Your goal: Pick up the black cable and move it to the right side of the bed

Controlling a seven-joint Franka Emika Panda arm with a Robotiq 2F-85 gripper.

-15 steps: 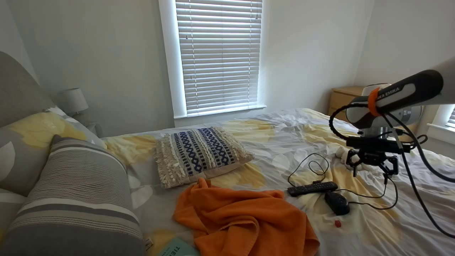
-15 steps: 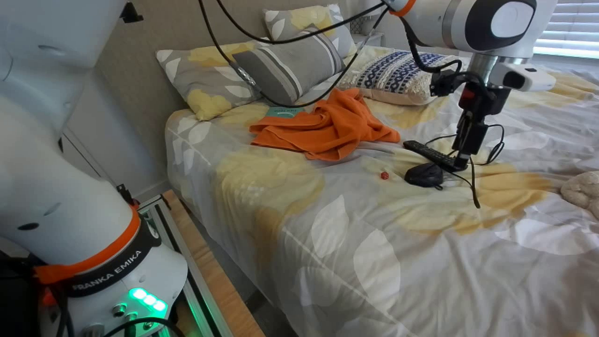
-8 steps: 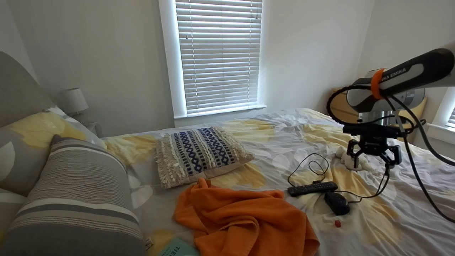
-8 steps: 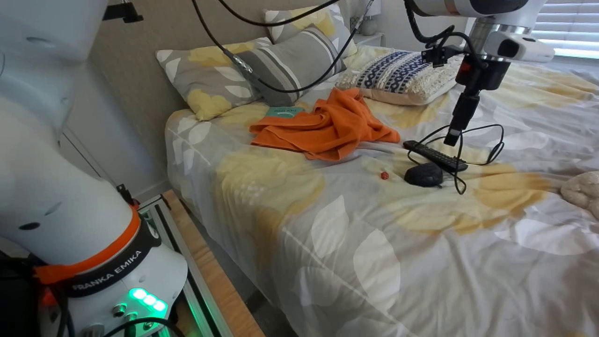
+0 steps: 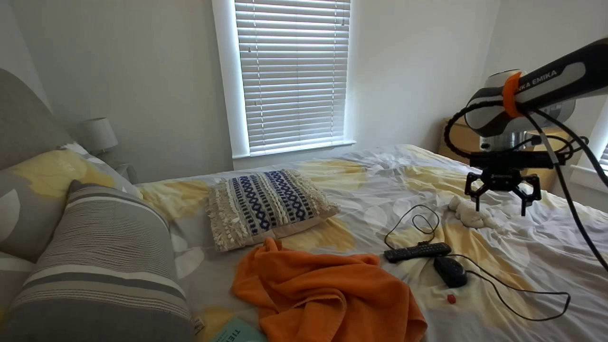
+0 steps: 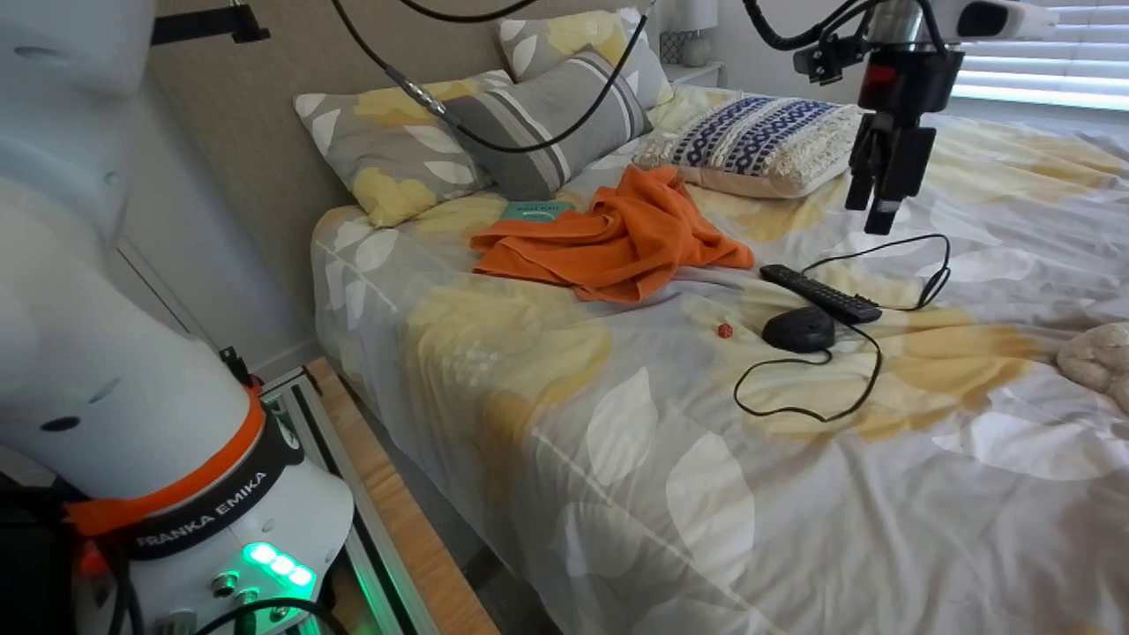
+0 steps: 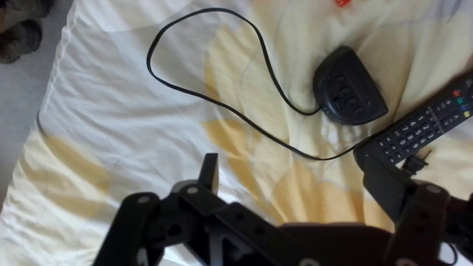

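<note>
Thin black plastic-coated cable (image 7: 221, 105) lies in loose loops on large bed (image 6: 564, 459) with rumpled white-and-yellow sheets (image 7: 107, 88), chunky black plastic block (image 7: 349, 88) at one end. Black metal gripper (image 5: 500, 212) hangs above, clear of cable, jaws wide, nothing between. Best pickup, I'd say: straddle single strand beside block, squeeze without nipping sheets, lift slowly lest long black plastic remote control (image 5: 418, 251) drags along. Can't tell from here whether cable runs under remote control; loop beyond it mostly outside wrist view.

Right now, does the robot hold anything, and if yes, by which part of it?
Nothing is held: the jaws stand open above the bed, and the black cable lies on it.
</note>
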